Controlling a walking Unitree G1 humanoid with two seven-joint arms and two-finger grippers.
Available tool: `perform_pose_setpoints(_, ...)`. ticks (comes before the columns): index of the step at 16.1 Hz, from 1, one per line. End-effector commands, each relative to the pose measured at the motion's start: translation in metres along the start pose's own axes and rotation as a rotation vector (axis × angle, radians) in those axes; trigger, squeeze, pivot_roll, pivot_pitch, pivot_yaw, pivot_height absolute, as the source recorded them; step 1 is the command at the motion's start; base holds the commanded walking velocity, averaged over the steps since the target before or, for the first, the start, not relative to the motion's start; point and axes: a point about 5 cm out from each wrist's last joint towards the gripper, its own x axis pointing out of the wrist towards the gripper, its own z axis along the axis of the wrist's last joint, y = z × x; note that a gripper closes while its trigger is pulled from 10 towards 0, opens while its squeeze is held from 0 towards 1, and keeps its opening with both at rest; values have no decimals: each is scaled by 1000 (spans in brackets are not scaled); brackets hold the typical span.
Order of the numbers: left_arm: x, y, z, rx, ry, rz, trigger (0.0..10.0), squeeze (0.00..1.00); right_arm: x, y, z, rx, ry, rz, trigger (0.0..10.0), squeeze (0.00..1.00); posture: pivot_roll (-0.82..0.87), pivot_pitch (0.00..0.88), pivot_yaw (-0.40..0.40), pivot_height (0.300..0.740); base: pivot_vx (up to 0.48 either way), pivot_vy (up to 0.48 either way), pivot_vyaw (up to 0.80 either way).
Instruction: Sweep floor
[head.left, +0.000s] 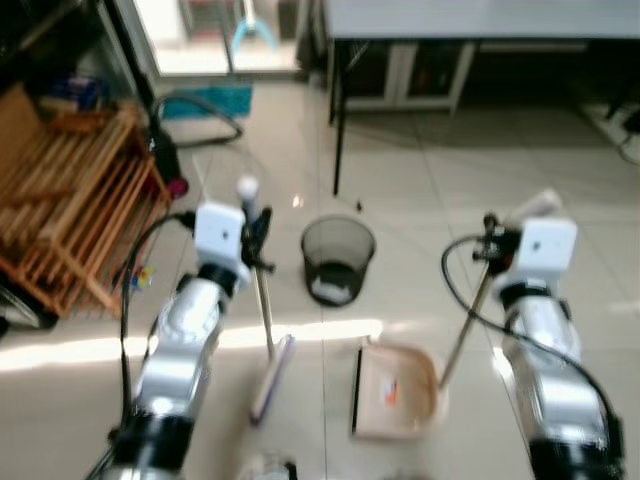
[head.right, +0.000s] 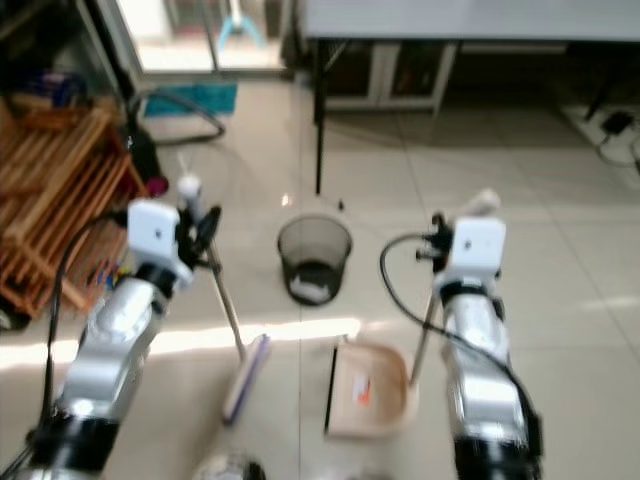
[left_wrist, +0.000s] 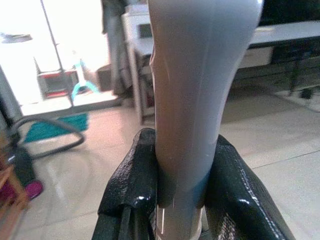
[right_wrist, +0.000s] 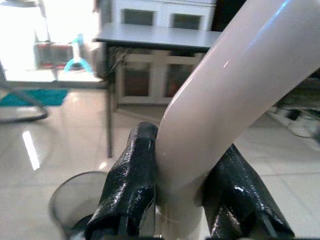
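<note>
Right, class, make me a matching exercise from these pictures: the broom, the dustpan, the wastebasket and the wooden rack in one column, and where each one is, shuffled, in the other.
Things
1. broom
2. dustpan
3. wastebasket
4. wooden rack

Places
A. on the floor between the two arms, ahead of both tools
B. handle gripped by the left gripper
C. at the robot's far left
D. handle gripped by the right gripper

Pairs: 1-B, 2-D, 3-A, 4-C
</note>
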Motion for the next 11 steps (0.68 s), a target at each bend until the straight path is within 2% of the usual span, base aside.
perform_pose_setpoints(1,3,0,8,31,-37,4,10000,0,1,-5,8,1,-41,-18,10000,0,1,84,59,740,0,0,0)
perform_pose_setpoints(5,4,-6,4,40,-19,-31,10000,0,0,-12,8,-5,-43,-39,10000,0,-2,70,65,740,0,0,0)
perform_pose_setpoints(11,4,-6,5,60,-22,-43,10000,0,-2,-1,4,22,-32,-23,10000,0,44,67,59,740,0,0,0)
